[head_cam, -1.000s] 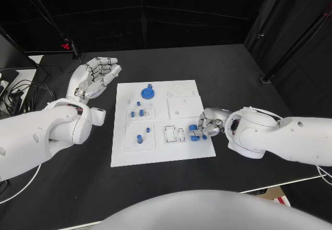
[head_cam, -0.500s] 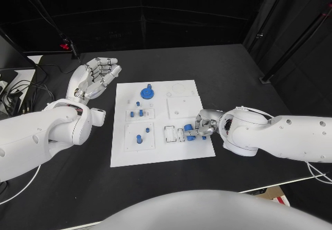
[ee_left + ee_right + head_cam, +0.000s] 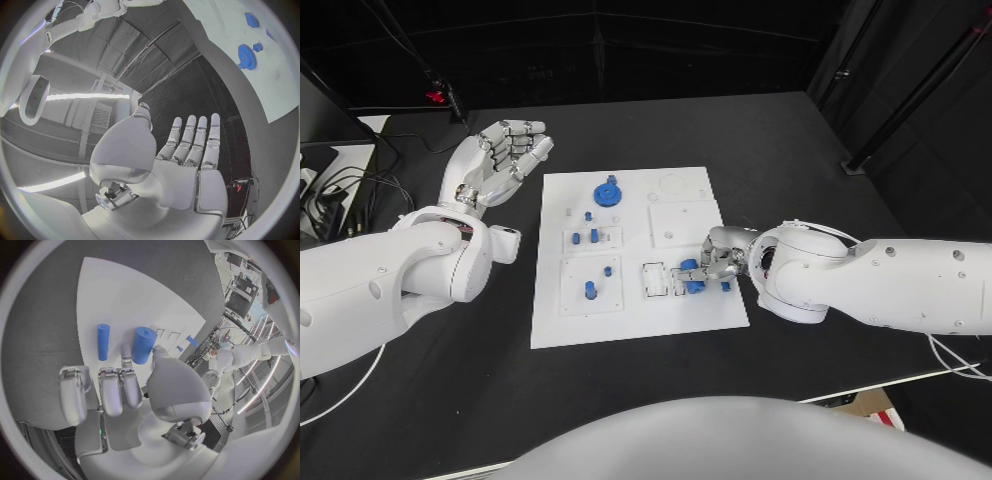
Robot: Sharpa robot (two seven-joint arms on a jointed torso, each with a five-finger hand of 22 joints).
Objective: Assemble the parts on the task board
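Black table carries the white task board (image 3: 639, 300). Near its right edge, our right hand (image 3: 715, 262) pinches a thick blue peg (image 3: 143, 345); a thinner blue peg (image 3: 102, 341) lies parallel just beside it. Our left hand (image 3: 502, 158) hovers off the board's far left corner, fingers straight and together, holding nothing.

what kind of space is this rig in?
Likely a robot test lab or studio: black table, black curtains behind it, a white task board with small blue parts, cables at the edge.
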